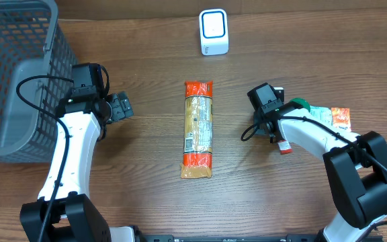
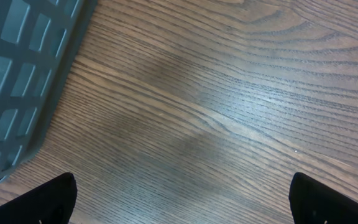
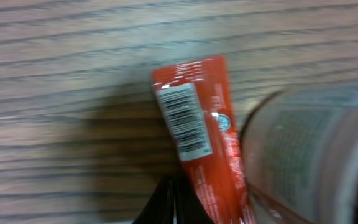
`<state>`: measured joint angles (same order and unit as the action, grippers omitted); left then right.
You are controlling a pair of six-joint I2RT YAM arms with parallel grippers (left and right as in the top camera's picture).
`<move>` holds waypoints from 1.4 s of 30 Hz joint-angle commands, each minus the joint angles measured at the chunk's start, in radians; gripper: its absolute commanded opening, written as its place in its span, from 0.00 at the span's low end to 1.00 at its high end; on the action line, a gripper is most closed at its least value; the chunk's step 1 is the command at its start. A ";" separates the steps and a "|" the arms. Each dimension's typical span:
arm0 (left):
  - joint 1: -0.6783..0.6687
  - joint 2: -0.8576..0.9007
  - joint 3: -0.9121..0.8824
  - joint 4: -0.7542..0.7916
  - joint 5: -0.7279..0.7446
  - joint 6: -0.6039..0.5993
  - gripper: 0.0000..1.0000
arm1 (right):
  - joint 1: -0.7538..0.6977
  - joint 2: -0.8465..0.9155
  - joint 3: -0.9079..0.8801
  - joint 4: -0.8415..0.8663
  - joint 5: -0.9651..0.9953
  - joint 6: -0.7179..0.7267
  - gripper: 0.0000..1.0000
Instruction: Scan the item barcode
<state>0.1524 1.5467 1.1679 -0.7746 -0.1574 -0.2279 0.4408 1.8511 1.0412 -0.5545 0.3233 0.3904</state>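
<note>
Left jaws wide, near basket [image 2: 17, 74] edge.

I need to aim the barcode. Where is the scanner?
Overhead, the white scanner stands top centre, just beyond the upper end of the long packet.

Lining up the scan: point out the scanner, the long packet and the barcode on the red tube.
scanner [image 1: 213, 31], overhead view, on its front window.
packet [image 1: 198, 129], overhead view, on its clear middle.
barcode [image 3: 185, 119], right wrist view, on the white label's middle.
</note>
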 commanded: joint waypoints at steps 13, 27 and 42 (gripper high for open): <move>-0.005 -0.016 0.015 0.000 0.001 0.022 1.00 | -0.005 0.015 0.066 -0.115 0.049 -0.034 0.04; -0.005 -0.016 0.015 0.000 0.001 0.022 1.00 | 0.058 0.016 0.397 -0.256 -0.546 0.007 0.57; -0.005 -0.016 0.015 0.009 0.004 0.020 1.00 | 0.154 0.016 0.317 -0.199 -0.542 0.032 0.62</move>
<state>0.1520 1.5467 1.1679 -0.7746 -0.1574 -0.2279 0.5983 1.8732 1.3663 -0.7601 -0.2134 0.4160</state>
